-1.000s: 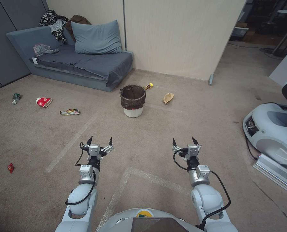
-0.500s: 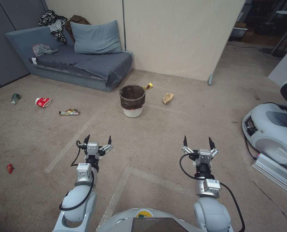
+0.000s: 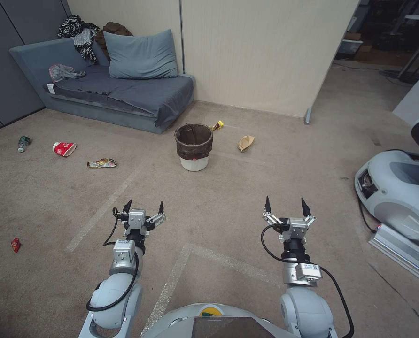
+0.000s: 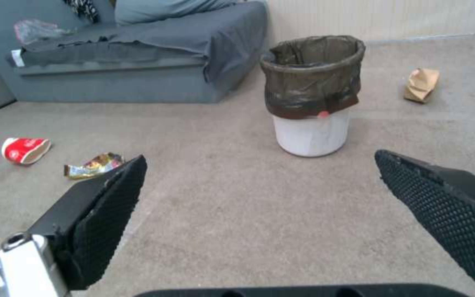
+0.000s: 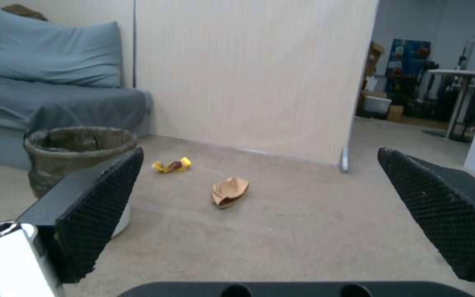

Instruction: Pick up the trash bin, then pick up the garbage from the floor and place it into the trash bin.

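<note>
- Trash bin point(image 3: 193, 147): we see it upright on the carpet point(image 3: 228, 197), brown liner over its rim, contents indiscernible.
- Left gripper point(image 3: 143, 207), right gripper point(image 3: 284, 205): fingers wide, empty.

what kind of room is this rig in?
Likely a staged living-room corner inside a lab or office: a grey sofa against a partition wall, carpet strewn with litter around the trash bin, and another robot's base parked on the right.
</note>
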Controlling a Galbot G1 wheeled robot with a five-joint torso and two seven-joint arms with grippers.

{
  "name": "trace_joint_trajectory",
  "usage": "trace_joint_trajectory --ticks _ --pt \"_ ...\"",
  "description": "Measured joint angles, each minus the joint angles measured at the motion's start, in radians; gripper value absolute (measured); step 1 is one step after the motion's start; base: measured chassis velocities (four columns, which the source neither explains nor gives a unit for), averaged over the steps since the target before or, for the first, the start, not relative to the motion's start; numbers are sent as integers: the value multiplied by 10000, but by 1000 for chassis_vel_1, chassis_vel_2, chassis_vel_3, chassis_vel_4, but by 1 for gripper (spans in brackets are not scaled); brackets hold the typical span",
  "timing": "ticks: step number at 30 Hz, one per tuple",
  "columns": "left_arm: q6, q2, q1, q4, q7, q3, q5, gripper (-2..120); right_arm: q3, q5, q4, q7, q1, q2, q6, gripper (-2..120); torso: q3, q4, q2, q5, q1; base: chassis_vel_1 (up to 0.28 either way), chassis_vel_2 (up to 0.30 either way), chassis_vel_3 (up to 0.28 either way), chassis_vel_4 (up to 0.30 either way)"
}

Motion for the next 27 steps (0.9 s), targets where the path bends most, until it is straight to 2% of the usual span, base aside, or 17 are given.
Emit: trace_joint_trajectory --ticks 21,27 --pt "-132 -26 84 198 74 -8 212 100 30 -70 -253 -311 -33 -13 309 100 0 0 -1 0 0 0 0 0 0" --pt "-131 -38 89 232 81 40 263 100 29 -103 -360 -331 -27 -15 371 100 0 1 -1 0 0 -90 94 91 -98"
